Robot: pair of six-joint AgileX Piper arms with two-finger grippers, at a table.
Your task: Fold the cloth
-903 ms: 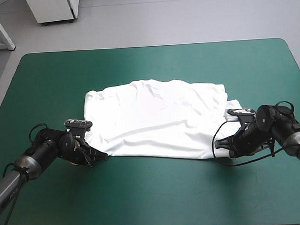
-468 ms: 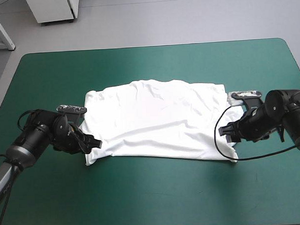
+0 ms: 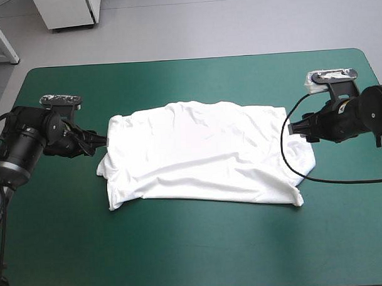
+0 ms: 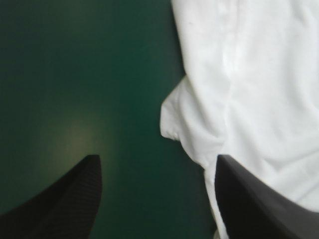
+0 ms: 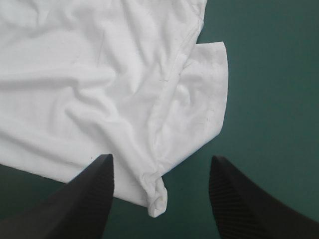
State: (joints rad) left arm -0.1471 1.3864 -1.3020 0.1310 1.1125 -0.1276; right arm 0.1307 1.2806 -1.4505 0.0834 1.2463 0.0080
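Flanking the T-shirt [image 3: 201, 155], seemingly folded once, the left gripper [image 3: 99, 141] and the right gripper [image 3: 298, 127] gape empty at its ends. Next, the left one likely pinches an end.

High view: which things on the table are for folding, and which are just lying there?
For the job: T-shirt, spread flat; left gripper and right gripper, both open.
Just lying there: only the teal-green cover underneath.

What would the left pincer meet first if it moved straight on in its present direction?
Probably the T-shirt: its sleeve edge lies just ahead of the open left pincer, with only bare teal-green cover between. Its height is hard to judge.
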